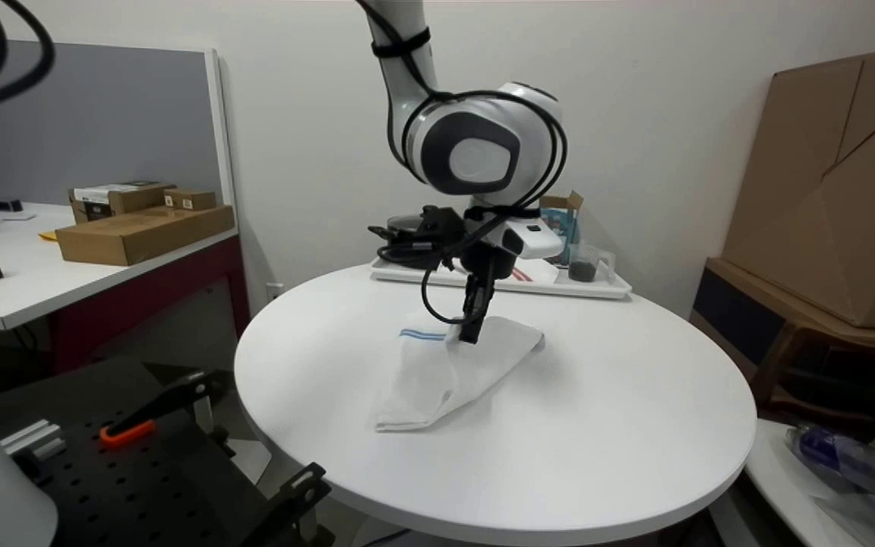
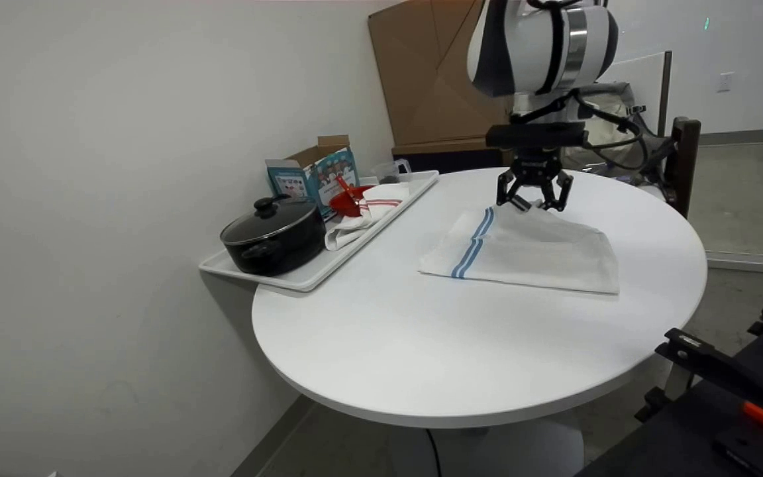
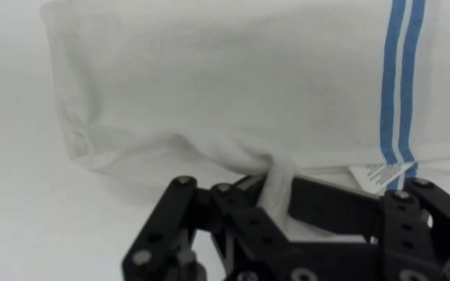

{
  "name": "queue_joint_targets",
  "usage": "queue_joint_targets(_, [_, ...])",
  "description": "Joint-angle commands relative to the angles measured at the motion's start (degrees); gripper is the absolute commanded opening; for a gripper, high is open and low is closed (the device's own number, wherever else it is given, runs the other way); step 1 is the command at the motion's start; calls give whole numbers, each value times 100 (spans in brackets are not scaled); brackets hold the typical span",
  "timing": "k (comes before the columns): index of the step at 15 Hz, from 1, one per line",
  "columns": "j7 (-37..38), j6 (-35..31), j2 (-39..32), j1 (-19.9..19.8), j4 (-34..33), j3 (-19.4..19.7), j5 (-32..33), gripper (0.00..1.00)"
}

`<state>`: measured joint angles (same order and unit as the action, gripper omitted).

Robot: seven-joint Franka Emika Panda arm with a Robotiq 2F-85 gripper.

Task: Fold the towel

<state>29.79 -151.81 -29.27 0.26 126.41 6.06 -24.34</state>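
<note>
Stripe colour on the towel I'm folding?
Blue: two parallel stripes, clearest in the wrist view.

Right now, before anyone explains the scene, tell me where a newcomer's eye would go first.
Probably to the arm over the round table, its gripper pinching a fold of the towel. Next come the blue stripes down the right side of the wrist view, then the dark pot on the tray at the table's edge.
</note>
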Motion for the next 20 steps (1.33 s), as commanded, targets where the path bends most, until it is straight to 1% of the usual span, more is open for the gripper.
queue_joint_targets(1, [474, 147, 99, 773, 106, 228, 1049, 0])
queue_joint_targets(4, [796, 374, 63, 1325, 229, 224, 1834, 0])
queue_joint_targets(7, [887, 513, -50, 1686, 540, 110, 2409, 0])
queue_joint_targets(10, [1041, 619, -304, 2132, 738, 209, 3110, 0])
queue_joint_targets(14, [1294, 973, -565, 2679, 703, 452, 4157, 0])
queue_joint_targets(17, [1486, 1365, -624, 2957, 579, 583, 4983, 0])
queue_joint_targets(20, [1681, 1592, -595, 2939, 459, 498, 5473, 0])
